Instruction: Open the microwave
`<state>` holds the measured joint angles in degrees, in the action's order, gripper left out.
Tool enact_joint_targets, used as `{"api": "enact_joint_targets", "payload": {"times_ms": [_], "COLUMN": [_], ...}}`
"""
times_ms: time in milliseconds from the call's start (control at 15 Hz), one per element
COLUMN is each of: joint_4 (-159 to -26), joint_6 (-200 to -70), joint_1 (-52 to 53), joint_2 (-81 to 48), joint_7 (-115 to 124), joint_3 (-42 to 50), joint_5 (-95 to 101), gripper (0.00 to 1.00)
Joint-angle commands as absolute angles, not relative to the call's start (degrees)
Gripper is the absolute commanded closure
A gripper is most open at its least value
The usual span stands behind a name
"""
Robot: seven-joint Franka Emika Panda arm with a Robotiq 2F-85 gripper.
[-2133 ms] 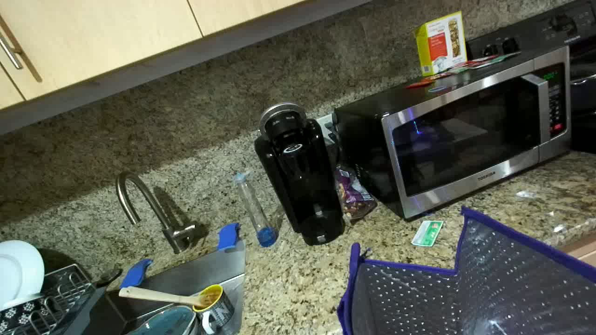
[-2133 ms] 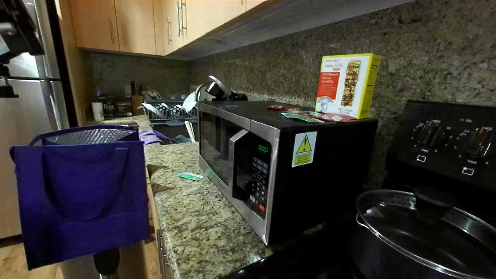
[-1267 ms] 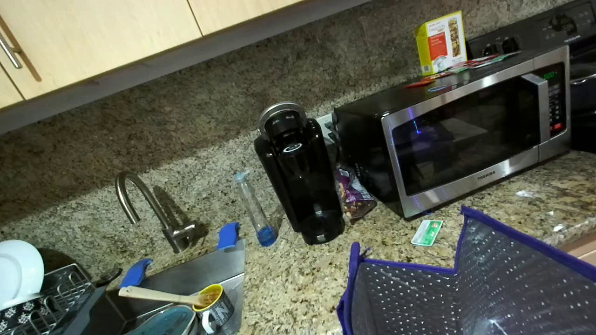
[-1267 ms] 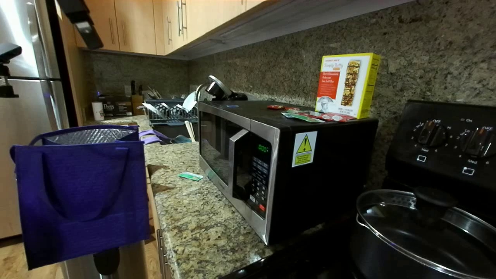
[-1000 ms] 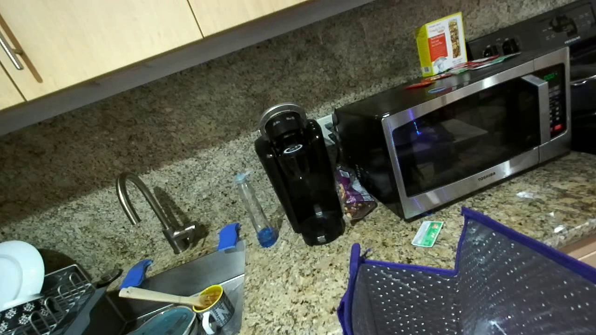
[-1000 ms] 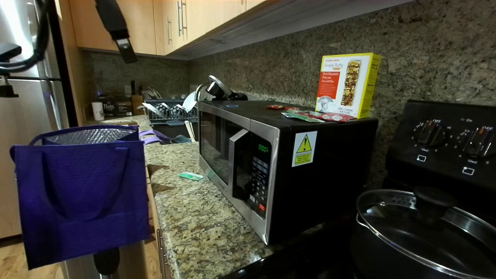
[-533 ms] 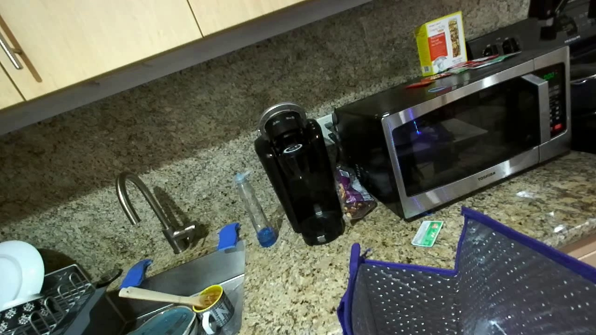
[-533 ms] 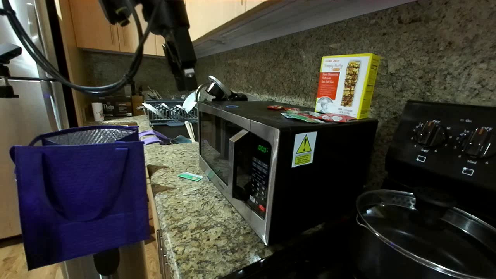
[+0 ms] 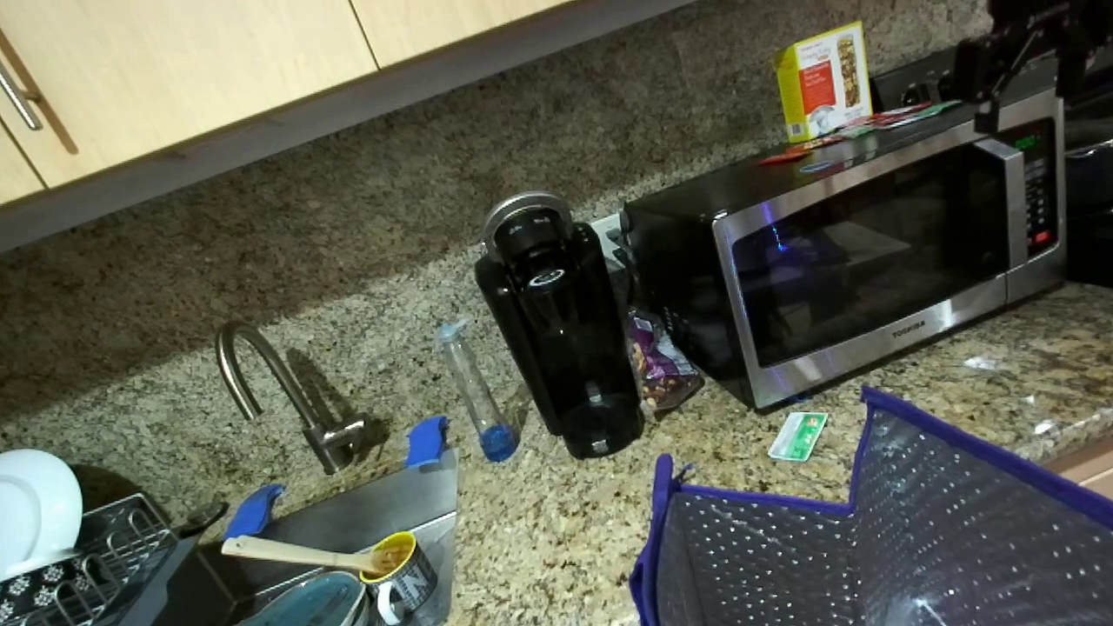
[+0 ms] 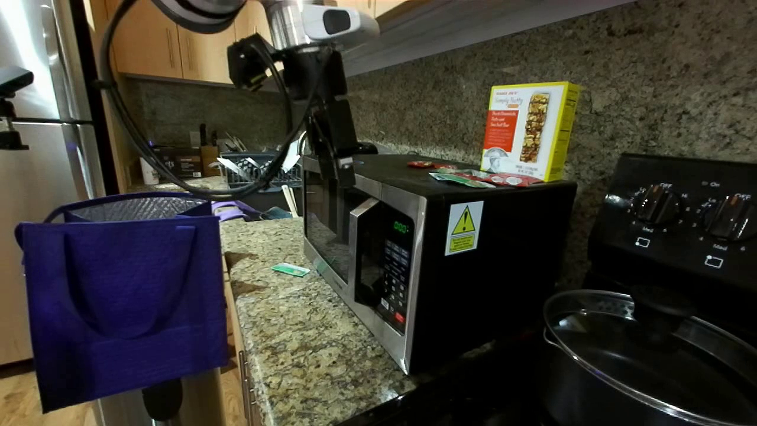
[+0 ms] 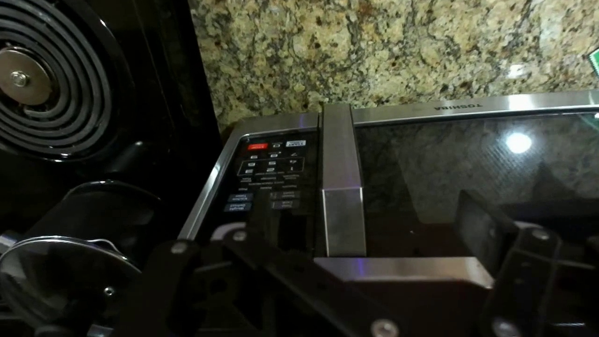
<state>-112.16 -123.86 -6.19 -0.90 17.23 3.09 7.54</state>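
Note:
The microwave [image 9: 878, 252] is a steel box with a dark glass door, standing on the counter; it also shows in an exterior view [image 10: 497, 278] and the wrist view [image 11: 421, 154]. Its door is shut. The upright steel handle [image 11: 344, 220] beside the control panel shows in both exterior views [image 9: 1013, 204] [image 10: 356, 251]. My gripper [image 11: 381, 229] is open, its black fingers wide apart, with the handle between them in the wrist view. In the exterior views the gripper [image 9: 987, 113] [image 10: 345, 174] hangs near the handle's top end. I cannot tell whether it touches the microwave.
A yellow snack box [image 10: 526, 130] and flat packets [image 10: 467, 177] lie on the microwave. A purple bag [image 10: 124, 296] stands before the counter. A coffee maker [image 9: 565, 339] stands beside the microwave, and a stove with a lidded pot [image 10: 644, 355] on its other side.
My arm has come into both exterior views, moving toward the microwave and down to the top of its handle. The microwave and its door have not moved.

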Motion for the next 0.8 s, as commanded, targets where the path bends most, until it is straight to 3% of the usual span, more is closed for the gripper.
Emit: {"api": "enact_joint_targets", "payload": {"times_ms": [0,733], "joint_4": [-110.7,-112.0], "joint_6": [-126.3,-133.2], "joint_1": [-6.2,-6.3], "joint_2": [-3.6,-7.9], "joint_7": [15.5,8.9], "joint_3": [4.6,5.4], "joint_5": [2.7,-5.7], "gripper": [0.0,0.0]}}
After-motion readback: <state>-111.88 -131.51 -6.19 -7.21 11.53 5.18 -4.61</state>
